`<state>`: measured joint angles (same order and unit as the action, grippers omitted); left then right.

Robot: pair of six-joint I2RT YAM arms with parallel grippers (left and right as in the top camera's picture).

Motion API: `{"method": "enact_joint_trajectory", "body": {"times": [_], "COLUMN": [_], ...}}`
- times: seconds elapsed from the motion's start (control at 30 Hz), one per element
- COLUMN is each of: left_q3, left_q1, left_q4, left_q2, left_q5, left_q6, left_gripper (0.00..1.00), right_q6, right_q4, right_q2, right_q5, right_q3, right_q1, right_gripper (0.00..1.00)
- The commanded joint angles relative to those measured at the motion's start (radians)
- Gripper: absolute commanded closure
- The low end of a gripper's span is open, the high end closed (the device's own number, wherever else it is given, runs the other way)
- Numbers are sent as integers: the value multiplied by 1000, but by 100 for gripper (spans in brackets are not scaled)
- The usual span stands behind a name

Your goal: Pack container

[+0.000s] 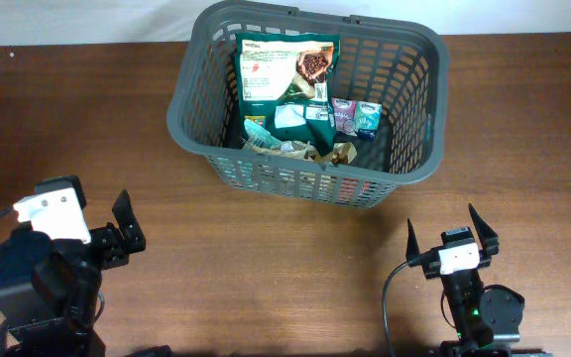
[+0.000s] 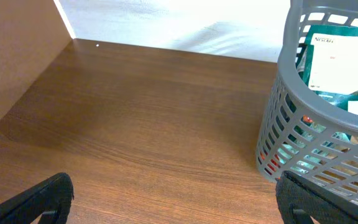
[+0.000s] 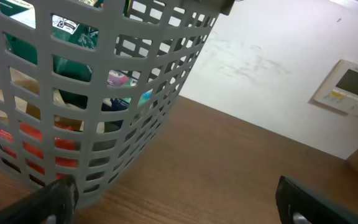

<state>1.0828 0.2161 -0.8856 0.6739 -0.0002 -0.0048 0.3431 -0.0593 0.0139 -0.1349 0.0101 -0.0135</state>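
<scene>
at twelve o'clock on the table (image 1: 266, 283) stands the container (image 1: 295, 181), snack packs (image 1: 285, 69) already inside; left gripper (image 1: 127, 223) at seven and right gripper (image 1: 446, 230) at five both gape empty (no loose pack visible), so i judge it best to hold them away from its rim

The big dark grey plastic basket (image 1: 295, 180) with rounded corners, slotted lattice walls and a thick rim sits upright on the brown wooden bench (image 1: 266, 278) — toward the far edge, a bit right of centre. Its mouth is open at the top. It's partly filled: a large green pouch (image 1: 287, 67) leans on the far wall — small packs (image 1: 350, 117) and crumpled wrappers (image 1: 315, 151) lie along the bottom.
</scene>
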Motion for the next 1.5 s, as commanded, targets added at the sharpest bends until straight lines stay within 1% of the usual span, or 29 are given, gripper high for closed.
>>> {"method": "enact_joint_trajectory", "body": {"times": [0.0,0.23,0.3,0.33,0.4,0.5,0.57,0.6,0.63,0.83,1.0,1.1,1.23,1.47], "left_q3": [-4,-4,-4,-4,-5,-10,-36,-73,-104,-333,-539,-657,-790,-955], "left_q1": [-4,-4,-5,-7,-7,-7,-20,-36,-46,-87,-137,-169,-183,-183], "left_q4": [3,-1,-32,-68,-79,-17,99,207,283,671,983,1138,1264,1350], "left_q2": [-6,-6,-6,-7,-9,-33,-74,-119,-152,-345,-437,-463,-477,-527], "left_q5": [11,11,14,58,103,189,233,254,266,302,323,322,311,248], "left_q6": [-10,-10,-11,-10,-10,-10,-10,-10,-10,-11,-10,-10,-2,-2], "left_gripper": [1,1,1,1,1,1,1,1,1,1,1,1,1,1], "right_q6": [-11,-11,-11,-11,-11,-11,-11,-11,-11,-11,-11,-11,-11,-11], "right_q4": [-7,-7,-7,-7,-7,-7,-7,-7,-7,-7,-7,-7,-7,-7], "right_q2": [-8,-8,-8,-8,-8,-8,-8,-8,-8,-8,-8,-8,-8,-8], "right_q5": [13,13,13,13,13,13,13,13,13,13,13,13,13,13], "right_q3": [-5,-5,-5,-5,-5,-5,-5,-5,-5,-5,-5,-5,-5,-5], "right_q1": [7,7,7,7,7,7,7,7,7,7,7,7,7,7], "right_gripper": [1,1,1,1,1,1,1,1,1,1,1,1,1,1]}}
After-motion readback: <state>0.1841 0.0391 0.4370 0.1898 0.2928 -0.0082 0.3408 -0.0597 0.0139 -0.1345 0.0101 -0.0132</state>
